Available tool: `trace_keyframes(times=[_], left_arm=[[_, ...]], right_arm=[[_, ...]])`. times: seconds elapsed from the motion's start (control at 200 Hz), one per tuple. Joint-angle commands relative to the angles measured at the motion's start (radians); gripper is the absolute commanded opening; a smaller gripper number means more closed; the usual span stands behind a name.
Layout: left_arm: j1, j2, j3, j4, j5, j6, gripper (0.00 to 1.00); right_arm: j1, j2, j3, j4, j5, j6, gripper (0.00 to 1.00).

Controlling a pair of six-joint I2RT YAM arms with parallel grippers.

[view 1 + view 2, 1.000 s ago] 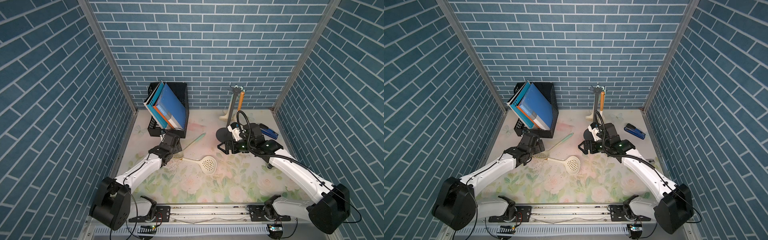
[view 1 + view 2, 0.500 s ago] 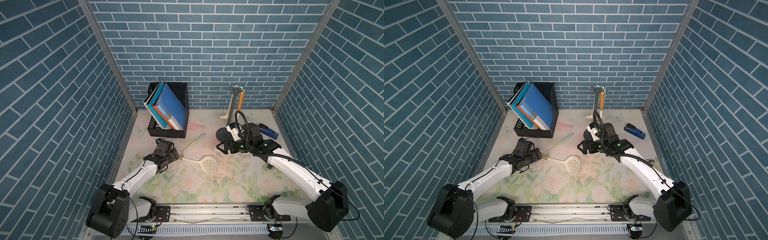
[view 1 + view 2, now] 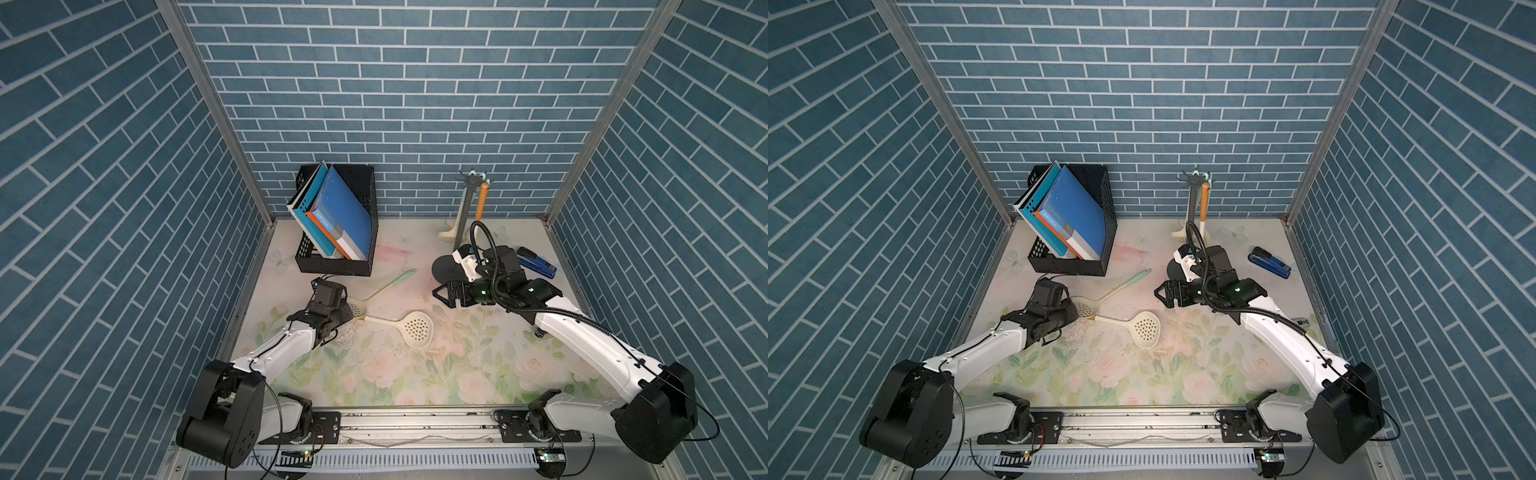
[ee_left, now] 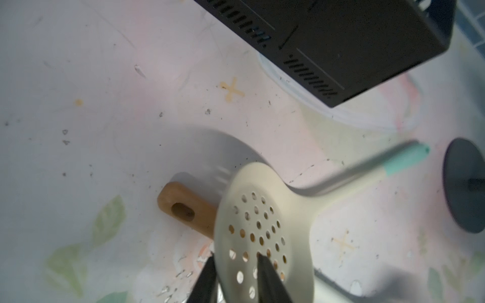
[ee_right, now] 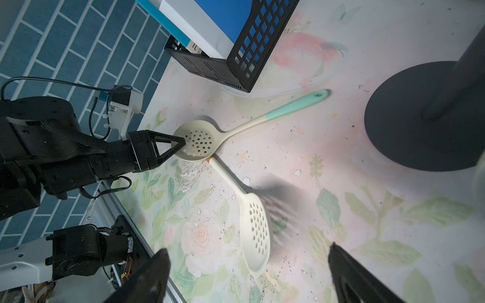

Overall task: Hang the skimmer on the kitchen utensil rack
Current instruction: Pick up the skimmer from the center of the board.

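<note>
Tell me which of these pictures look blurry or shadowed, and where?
Left wrist view: soft, the skimmer smeared along its mint handle, the left gripper dark and fuzzy. Right wrist view: crisp mid-frame, a streaky shadow beside the slotted spoon, the right gripper a blur. Both top views: sharp, evenly lit.

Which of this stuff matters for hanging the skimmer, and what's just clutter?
In the job: teal-handled skimmer, pinched at its bowl by the left gripper; kitchen utensil rack.
Lying about: wooden-ended slotted spatula; black file box; blue stapler; orange-handled utensil, already hung.
</note>
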Motion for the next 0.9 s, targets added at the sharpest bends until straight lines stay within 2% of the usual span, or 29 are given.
trace_keyframes(times=[0.0,0.02,0.255,0.54,0.7,0.755,0.89], left_arm=[[0.009,0.007,-0.019,0.021,0.03,0.007,0.03],[0.01,0.006,-0.023,0.028,0.034,0.004,0.0],[0.016,-0.087,-0.13,0.163,0.095,-0.087,0.0],[0.016,-0.281,-0.352,0.584,0.141,-0.423,0.0],[0.01,-0.315,-0.323,0.66,0.15,-0.473,0.0],[0.003,-0.313,-0.3,0.677,0.162,-0.491,0.0],[-0.038,-0.275,-0.262,0.76,0.181,-0.537,0.0]], right_arm=[[0.005,-0.01,-0.009,0.019,0.006,0.004,0.94],[0.005,-0.01,-0.012,0.023,0.003,0.008,0.94],[0.006,-0.04,-0.07,0.121,-0.034,0.109,0.94],[0.006,-0.145,-0.182,0.337,-0.034,0.242,0.93],[0.012,-0.162,-0.217,0.469,-0.028,0.295,0.89],[0.017,-0.157,-0.224,0.522,-0.012,0.315,0.85],[0.041,-0.092,-0.146,0.595,0.013,0.303,0.82]])
